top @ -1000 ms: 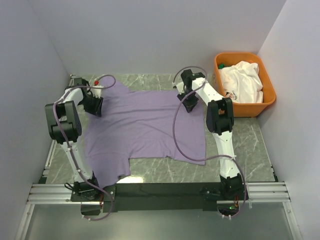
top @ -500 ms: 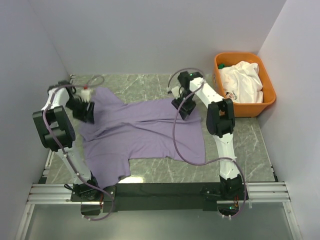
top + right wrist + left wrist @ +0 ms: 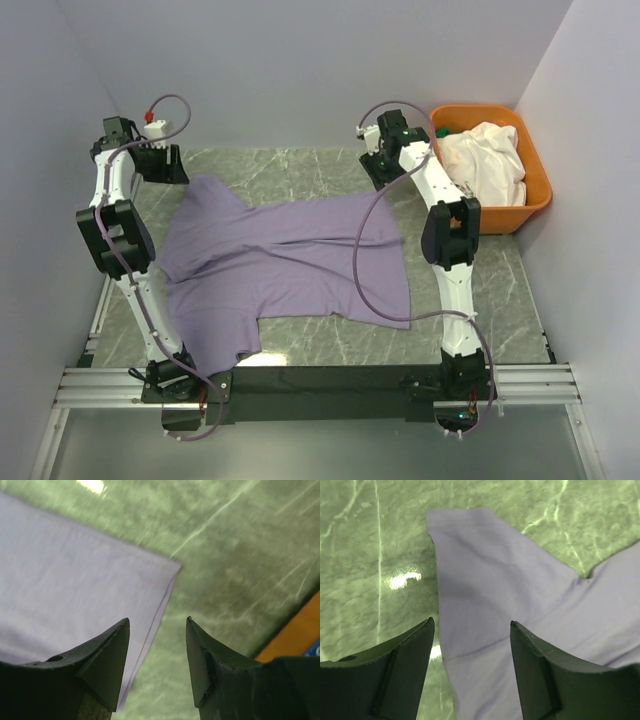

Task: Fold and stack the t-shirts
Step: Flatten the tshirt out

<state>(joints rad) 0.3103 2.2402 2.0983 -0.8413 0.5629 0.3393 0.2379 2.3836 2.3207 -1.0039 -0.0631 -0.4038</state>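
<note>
Left pincer (image 3: 471,624) and right pincer (image 3: 157,620) have lifted off the lavender t-shirt (image 3: 285,260), both gaping, empty.

The t-shirt (image 3: 290,260) spread mid-surface is plain lavender, with no print. At two o'clock an orange tub (image 3: 537,200) holds a white t-shirt (image 3: 490,160). The surface (image 3: 300,165) is grey-green marble veined in white. The left arm (image 3: 142,295) and right arm (image 3: 455,300) are white with black joints and mauve cables (image 3: 352,262). The left fingers (image 3: 395,680) and right fingers (image 3: 100,665) are matt black.
</note>
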